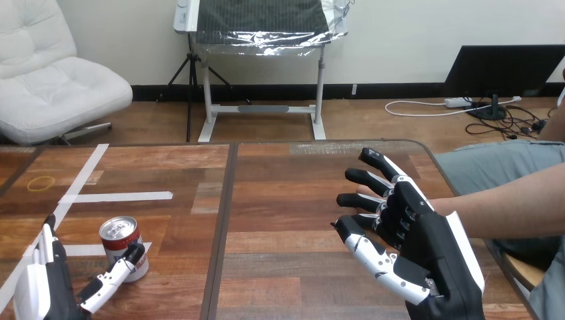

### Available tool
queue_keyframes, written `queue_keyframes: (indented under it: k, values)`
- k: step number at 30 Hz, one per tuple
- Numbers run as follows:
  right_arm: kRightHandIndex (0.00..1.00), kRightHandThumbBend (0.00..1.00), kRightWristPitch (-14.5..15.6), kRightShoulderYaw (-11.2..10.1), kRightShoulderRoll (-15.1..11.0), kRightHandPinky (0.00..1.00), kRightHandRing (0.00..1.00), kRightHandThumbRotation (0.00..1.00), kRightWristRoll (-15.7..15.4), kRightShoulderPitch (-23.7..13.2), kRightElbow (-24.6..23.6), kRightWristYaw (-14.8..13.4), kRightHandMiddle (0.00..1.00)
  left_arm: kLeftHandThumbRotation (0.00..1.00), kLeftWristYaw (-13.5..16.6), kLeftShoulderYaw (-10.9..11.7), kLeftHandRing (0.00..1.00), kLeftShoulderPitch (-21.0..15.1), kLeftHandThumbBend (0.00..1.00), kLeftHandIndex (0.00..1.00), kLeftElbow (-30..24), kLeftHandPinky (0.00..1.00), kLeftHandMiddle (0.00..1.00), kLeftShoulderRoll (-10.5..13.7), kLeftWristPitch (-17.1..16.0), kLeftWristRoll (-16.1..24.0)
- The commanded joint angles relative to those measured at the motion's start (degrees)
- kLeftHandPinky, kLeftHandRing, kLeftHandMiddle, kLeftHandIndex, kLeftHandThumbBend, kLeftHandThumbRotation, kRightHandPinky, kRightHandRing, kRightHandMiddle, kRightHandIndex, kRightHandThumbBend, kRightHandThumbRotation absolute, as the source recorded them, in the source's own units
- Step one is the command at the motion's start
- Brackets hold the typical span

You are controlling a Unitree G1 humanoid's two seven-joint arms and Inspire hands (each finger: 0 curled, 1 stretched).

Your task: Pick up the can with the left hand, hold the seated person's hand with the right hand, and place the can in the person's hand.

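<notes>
While your left hand (pixel 46 288) stands at the lower left of the frame, the can (pixel 122 245) is upright on the table (pixel 286 200) just beside it, near a strip of white tape (pixel 120 197). The fingers of this hand point straight up at the left of the can and are apart from it; only the thumb reaches to the right side of the can, so the hand is not closed on it. At the lower right, your right hand (pixel 426 247) is in front of the person's hand (pixel 364 191), whose forearm (pixel 513 203) enters from the right edge. Its fingers are spread and nearly straight, pointing to the upper left. You cannot tell if they touch.
</notes>
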Motion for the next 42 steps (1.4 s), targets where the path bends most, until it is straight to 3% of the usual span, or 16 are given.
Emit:
queue_keyframes:
  k: [1,18,42]
  values:
    - [0.88,0.48,-0.54,-0.61,1.06,0.61,0.72,0.00,0.01,-3.18,-2.11,-0.03,0.82,0.62,-2.66,-0.09,1.00,-5.36,1.00,1.00,5.48,0.93,1.00,1.30,-0.40,-1.64]
    - [0.88,0.48,0.23,-0.52,1.19,0.61,0.72,0.00,-0.06,-2.99,-2.50,-0.12,0.83,0.65,-3.58,-1.18,0.98,-9.10,1.00,1.00,11.78,0.91,1.00,2.30,-2.11,-1.54]
    - [0.87,0.48,-0.23,-0.45,1.10,0.60,0.72,0.00,-0.54,-3.03,-2.32,0.01,0.82,0.66,-3.73,-1.89,0.98,-10.68,1.00,1.00,14.56,0.90,1.00,2.21,-3.67,-1.14]
